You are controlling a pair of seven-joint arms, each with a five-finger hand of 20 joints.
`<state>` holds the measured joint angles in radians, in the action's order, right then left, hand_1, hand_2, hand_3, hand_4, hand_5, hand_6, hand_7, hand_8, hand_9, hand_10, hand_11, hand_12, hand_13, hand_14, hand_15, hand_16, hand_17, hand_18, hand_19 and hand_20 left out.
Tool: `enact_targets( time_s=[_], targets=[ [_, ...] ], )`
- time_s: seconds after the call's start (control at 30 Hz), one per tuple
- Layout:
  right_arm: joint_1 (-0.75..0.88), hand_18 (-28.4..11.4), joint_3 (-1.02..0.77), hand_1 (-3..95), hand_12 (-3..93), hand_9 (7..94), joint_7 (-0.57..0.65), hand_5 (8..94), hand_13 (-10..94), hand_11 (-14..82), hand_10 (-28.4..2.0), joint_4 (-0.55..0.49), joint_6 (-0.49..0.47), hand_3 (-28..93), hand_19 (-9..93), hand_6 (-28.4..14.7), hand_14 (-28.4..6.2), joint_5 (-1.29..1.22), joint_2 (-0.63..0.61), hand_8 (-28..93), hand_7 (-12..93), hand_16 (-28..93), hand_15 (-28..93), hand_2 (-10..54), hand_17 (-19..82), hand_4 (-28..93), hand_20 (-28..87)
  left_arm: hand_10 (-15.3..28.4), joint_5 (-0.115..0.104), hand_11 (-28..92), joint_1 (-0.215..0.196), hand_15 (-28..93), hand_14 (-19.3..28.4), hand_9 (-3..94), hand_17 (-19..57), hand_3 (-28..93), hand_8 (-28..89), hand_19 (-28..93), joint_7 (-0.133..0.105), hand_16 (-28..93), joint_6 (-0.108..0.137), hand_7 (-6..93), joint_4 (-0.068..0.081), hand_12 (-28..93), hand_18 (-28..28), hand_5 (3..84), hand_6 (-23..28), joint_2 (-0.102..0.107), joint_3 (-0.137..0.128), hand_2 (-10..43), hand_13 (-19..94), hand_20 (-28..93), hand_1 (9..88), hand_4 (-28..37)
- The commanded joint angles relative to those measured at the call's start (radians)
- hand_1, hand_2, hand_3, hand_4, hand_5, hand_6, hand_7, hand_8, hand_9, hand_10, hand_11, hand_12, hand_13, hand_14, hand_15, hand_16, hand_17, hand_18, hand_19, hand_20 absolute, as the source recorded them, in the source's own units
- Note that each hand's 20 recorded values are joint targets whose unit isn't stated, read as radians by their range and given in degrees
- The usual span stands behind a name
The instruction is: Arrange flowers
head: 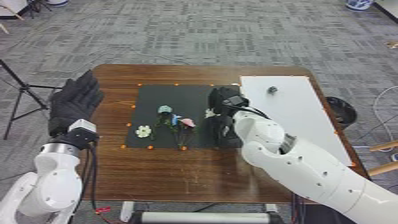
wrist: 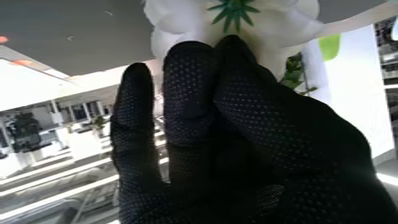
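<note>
In the head view, a black pleated-looking bin stands at three o'clock, just past the edge of the brown wooden worktop, and a thin black tripod stands on the floor at nine o'clock. A flat white rectangular board covers the worktop's two to four o'clock side, with a small dark object on it towards one o'clock. The black-gloved left hand lies at ten o'clock by the worktop's edge, its fingers straight and spread slightly

The flat dark-grey mat carries a pale blue-green round bloom, smaller blue petals at about five o'clock from it, a pink bloom beside those, and an open white flower at eight o'clock, with thin green stems among them. The black-gloved right hand is over the mat's three o'clock side, in the way of that part. Its fingers seem, as far as the right wrist view lets me judge, to be still partly open around a large white-petalled flower with green sepals just under the bloom

Orange dots mark the mat's edges; a broad strip of brown wood runs along six o'clock between mat and near edge
</note>
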<state>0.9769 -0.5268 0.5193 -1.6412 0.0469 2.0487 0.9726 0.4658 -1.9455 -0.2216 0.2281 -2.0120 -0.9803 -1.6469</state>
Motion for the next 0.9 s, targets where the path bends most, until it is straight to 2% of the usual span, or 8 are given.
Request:
enact_targets(
  time_s=[0.03,0.27,0.4,0.5,0.67,0.9],
  targets=[
    [0.013,-19.0,-0.024,58.8,22.6,65.5,0.001,63.4,67,19.5,-10.3,-0.034,-0.007,72,68,1.1,-1.3,0.008,-0.018,0,37,47,52,-9.5,28,-28,38,12.8,-0.011,16,-0.009,11,9.7,25.9,-5.2,73,-8,28,-0.008,-5,0.002,6.9,-0.001,6,8.6,40.3,8.1,-0.001,-0.005,18.6,15,3,25.4,-28.3],
    [0.014,-19.1,-0.039,57.6,19.2,60.5,-0.002,62.3,66,17.0,-12.0,-0.052,-0.034,71,68,0.8,-1.5,0.001,-0.02,1,36,47,54,-9.5,28,-28,38,12.7,-0.014,16,-0.012,10,10.3,25.7,-5.5,73,-7,28,-0.015,-5,-0.007,6.8,0.001,6,9.1,40.2,8.1,0.0,-0.009,17.5,15,3,25.3,-28.3],
    [0.014,-19.2,-0.039,56.4,17.9,57.4,0.001,61.6,65,14.1,-12.9,-0.055,-0.021,72,68,0.6,-2.0,0.0,-0.022,2,36,46,56,-9.5,28,-28,38,12.7,-0.018,15,-0.014,10,10.4,25.7,-5.5,73,-7,28,-0.019,-4,-0.003,6.6,0.0,6,9.2,40.2,8.1,0.0,-0.01,16.9,15,3,25.2,-28.3],
    [0.011,-19.2,-0.045,55.9,16.8,54.4,-0.001,61.2,64,11.8,-13.8,-0.054,-0.035,73,68,0.5,-2.1,-0.005,-0.021,4,39,45,57,-9.5,28,-28,38,12.7,-0.023,15,-0.016,10,10.4,25.7,-5.5,73,-7,28,-0.023,-4,-0.001,6.6,0.0,6,9.3,40.1,8.1,0.0,-0.011,16.6,14,3,25.2,-28.3],
    [0.016,-19.3,-0.055,55.2,16.1,52.0,0.001,60.2,64,10.1,-14.4,-0.059,-0.055,74,68,0.3,-2.7,0.003,-0.026,2,38,44,59,-9.5,27,-28,38,12.7,-0.027,15,-0.014,10,10.6,25.8,-5.5,73,-7,28,-0.024,-4,-0.001,6.7,0.002,6,9.4,40.1,8.0,-0.001,-0.012,16.4,15,3,25.2,-28.3],
    [0.039,-19.2,-0.08,53.9,15.5,50.4,0.004,60.1,62,8.6,-14.1,-0.083,-0.089,77,68,0.3,-5.2,-0.006,-0.038,-6,36,42,67,-9.5,27,-28,37,12.7,-0.047,16,-0.02,11,11.8,26.5,-5.7,73,-7,28,-0.043,-3,0.019,7.3,-0.002,7,9.9,41.1,7.7,0.004,-0.01,16.1,16,3,25.3,-28.3]
  ],
)
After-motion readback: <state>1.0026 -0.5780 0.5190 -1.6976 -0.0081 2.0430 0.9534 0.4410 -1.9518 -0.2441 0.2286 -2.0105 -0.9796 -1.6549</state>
